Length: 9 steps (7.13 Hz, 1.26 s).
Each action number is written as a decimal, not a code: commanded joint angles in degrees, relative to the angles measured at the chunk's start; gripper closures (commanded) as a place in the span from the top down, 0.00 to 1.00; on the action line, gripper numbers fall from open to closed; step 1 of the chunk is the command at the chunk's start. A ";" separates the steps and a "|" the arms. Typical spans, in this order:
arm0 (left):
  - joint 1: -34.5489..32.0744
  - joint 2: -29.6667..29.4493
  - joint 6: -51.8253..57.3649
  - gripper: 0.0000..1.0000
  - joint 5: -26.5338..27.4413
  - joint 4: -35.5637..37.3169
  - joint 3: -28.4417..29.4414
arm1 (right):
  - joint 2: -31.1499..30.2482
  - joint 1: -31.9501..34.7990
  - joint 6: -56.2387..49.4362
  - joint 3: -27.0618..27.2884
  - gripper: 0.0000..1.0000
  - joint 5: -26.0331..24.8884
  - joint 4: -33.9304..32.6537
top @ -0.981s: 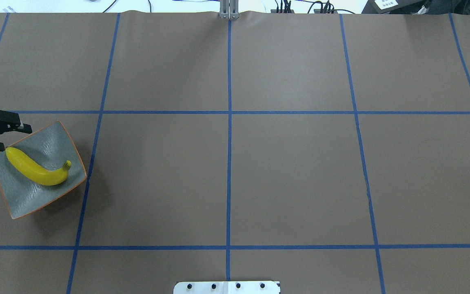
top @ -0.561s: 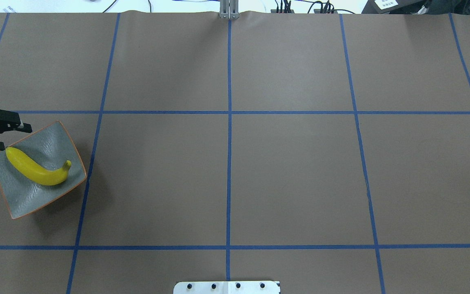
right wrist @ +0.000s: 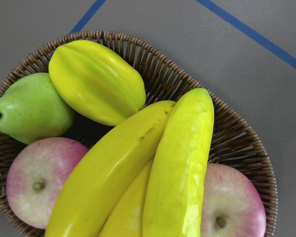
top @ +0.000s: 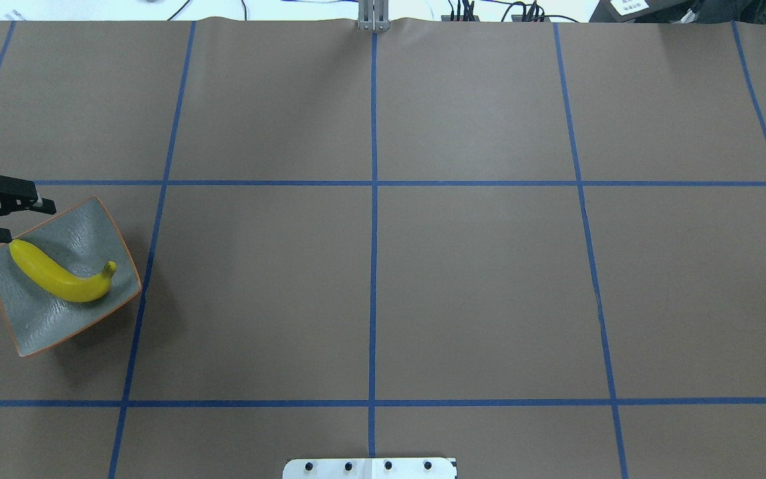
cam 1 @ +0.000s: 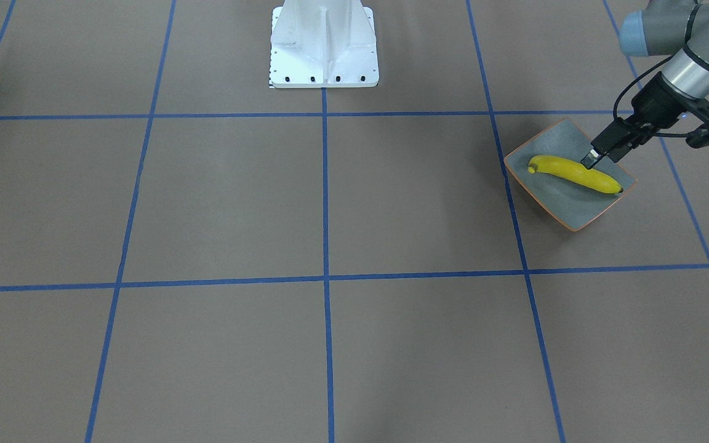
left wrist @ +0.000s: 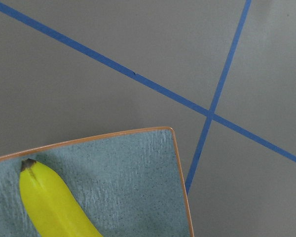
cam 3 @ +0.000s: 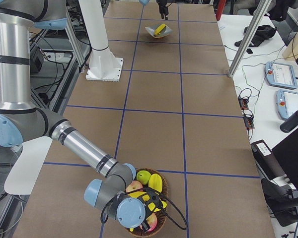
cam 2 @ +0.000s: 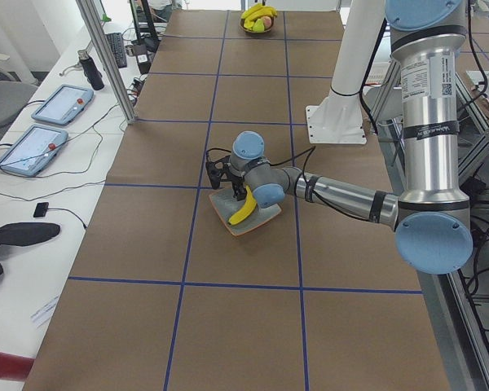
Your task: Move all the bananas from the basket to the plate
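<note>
Banana [top: 57, 283] lies on plate [top: 84, 233] at the table's left edge, overhead view. Left gripper [top: 29, 219], jaws wide and empty, has stayed at the plate's far-left corner for the last second, so release looks done. Right-side view: right gripper [cam 3: 150, 210] low over basket [cam 3: 161, 227]; cannot tell its jaws. Right wrist view: remaining bananas [right wrist: 180, 163] await pickup.

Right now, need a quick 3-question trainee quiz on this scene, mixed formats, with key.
1. True or false: two bananas lie on the plate.
2. The left gripper at the plate's rim has its jaws: A) open, holding nothing B) shut on a banana C) shut on the rim
3. Fill in: the green fruit in the basket is a ____.
Key: 1 false, a single banana lies there; 2 A; 3 pear.
</note>
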 commanded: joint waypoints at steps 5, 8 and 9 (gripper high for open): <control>0.00 -0.34 0.01 0.99 0.00 0.00 0.17 | 1.24 -1.52 -2.50 -1.10 0.50 -1.54 -2.37; -0.08 -0.34 -0.08 0.99 0.00 -0.35 0.26 | 2.92 -1.16 -5.67 -1.10 0.00 -2.33 -6.52; -0.08 -0.34 -0.08 0.99 -0.09 -0.44 0.44 | 3.71 -0.90 -5.58 -1.10 0.00 -1.98 -7.22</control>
